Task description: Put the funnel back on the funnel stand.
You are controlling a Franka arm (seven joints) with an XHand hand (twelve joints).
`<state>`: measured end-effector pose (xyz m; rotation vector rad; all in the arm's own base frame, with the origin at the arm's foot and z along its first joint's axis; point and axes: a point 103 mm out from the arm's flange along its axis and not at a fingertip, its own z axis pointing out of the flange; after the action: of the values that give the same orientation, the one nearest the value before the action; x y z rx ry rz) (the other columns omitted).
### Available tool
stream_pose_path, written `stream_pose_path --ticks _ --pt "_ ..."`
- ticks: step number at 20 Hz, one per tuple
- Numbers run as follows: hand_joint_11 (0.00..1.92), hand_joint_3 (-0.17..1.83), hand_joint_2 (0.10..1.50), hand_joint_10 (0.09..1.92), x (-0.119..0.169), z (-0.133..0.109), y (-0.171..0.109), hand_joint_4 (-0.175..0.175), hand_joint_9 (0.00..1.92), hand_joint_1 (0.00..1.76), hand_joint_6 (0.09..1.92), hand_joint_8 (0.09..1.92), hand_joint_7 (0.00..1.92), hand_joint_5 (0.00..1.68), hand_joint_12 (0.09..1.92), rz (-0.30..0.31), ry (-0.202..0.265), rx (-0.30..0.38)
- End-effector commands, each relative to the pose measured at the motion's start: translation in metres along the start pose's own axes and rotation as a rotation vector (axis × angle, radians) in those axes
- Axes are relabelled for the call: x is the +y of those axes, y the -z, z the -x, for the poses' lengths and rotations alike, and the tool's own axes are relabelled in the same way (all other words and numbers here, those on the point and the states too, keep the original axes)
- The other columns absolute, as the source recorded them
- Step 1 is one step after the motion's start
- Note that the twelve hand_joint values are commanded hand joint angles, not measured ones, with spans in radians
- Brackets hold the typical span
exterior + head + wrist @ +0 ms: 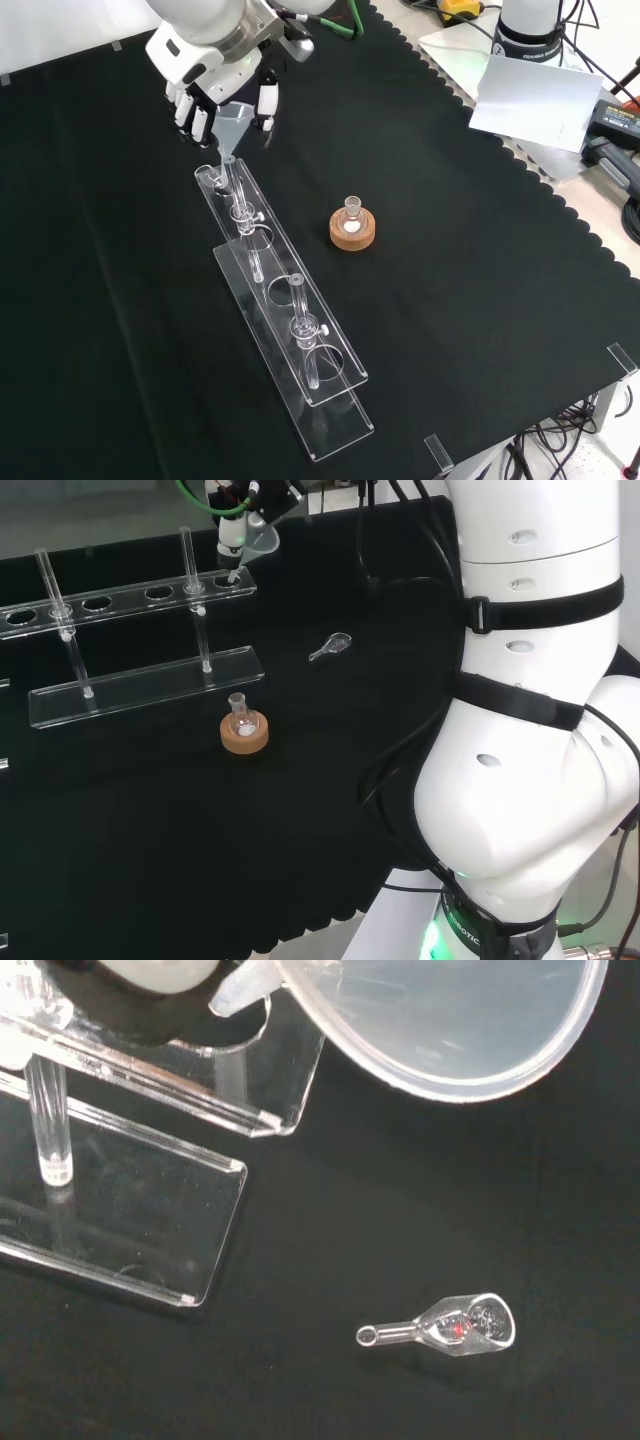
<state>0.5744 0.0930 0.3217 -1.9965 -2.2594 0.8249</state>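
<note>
1. At the far end of the clear acrylic funnel stand (pixel 285 330), the hand (pixel 215 75) curls its fingers (pixel 267 105) round the translucent plastic funnel (pixel 232 125).
2. The funnel's stem sits in the stand's end hole.
3. It looks light, stiff and slippery; the cone rim seems best for holding.

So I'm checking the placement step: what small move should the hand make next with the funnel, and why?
Probably lower it a little further, straight down, before letting go. The hand is curled round the funnel, whose stem tip sits at the end hole of the funnel stand, while the cone is above the top plate, not seated.
</note>
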Motion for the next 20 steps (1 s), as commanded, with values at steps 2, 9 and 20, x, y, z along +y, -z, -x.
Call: stream_pose_path --ticks 2,9,20 --pt "0.81 0.00 1.09 0.42 0.007 0.001 -0.008 0.175 0.95 1.02 0.94 0.67 0.63 1.02 1.12 -0.014 0.013 -0.028" --pt "0.81 0.00 1.09 0.42 0.012 -0.020 -0.002 0.175 0.95 1.02 0.94 0.67 0.63 1.02 1.12 -0.026 0.012 -0.046" --pt "0.80 0.00 1.09 0.42 0.018 -0.016 -0.011 0.175 0.94 1.02 0.94 0.67 0.62 1.02 1.12 -0.039 0.026 -0.049"
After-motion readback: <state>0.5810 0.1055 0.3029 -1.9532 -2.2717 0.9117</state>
